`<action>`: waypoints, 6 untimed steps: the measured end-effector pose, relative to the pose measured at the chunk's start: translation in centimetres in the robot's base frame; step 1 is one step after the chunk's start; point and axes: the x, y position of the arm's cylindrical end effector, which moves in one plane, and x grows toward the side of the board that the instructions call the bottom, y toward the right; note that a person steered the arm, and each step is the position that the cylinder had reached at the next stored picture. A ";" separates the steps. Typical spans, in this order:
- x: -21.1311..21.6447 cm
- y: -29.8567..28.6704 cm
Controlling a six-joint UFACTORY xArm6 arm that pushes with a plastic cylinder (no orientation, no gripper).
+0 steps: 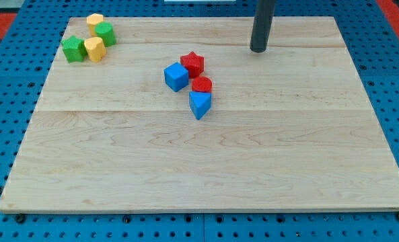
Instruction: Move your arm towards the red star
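Observation:
The red star [192, 63] lies on the wooden board a little above the view's middle. It touches a blue cube [176, 76] on its lower left and a red cylinder [201, 85] just below it. A blue triangular block [200, 104] sits under the red cylinder. My tip [258, 50] comes down from the view's top and rests on the board to the right of the red star and slightly above it, about a hundred pixels away, touching no block.
At the view's top left stands a cluster: a yellow block [95, 23], a green cylinder [105, 33], a green star [72, 48] and a yellow block [94, 48]. The wooden board [206, 168] lies on a blue pegboard [4, 94].

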 end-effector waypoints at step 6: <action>-3.1 -0.3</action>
